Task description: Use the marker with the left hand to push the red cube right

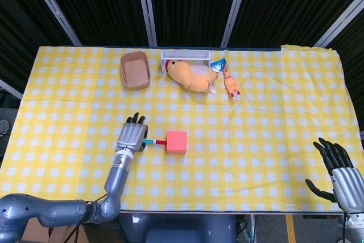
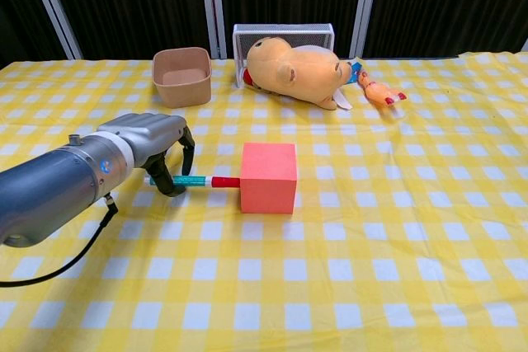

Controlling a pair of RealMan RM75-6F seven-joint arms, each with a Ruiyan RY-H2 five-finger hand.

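I have the marker (image 2: pixel 194 180) pinched in my left hand (image 2: pixel 153 147), its red tip against the cube (image 2: pixel 268 176), which sits well in front of the plush (image 2: pixel 297 74). Pushing is underway; next I drive steadily rightward, keeping the marker level. My right hand (image 1: pixel 344 176) idles, fingers spread.

Yellow-and-white checked tablecloth (image 2: pixel 371 286) covers the table. At 12 o'clock: tan square bin (image 2: pixel 181 77), white wire-mesh basket (image 2: pixel 283 35), orange plush toy (image 2: pixel 299 73) against the basket, small orange rubber chicken (image 2: pixel 380 91) just beside the plush.
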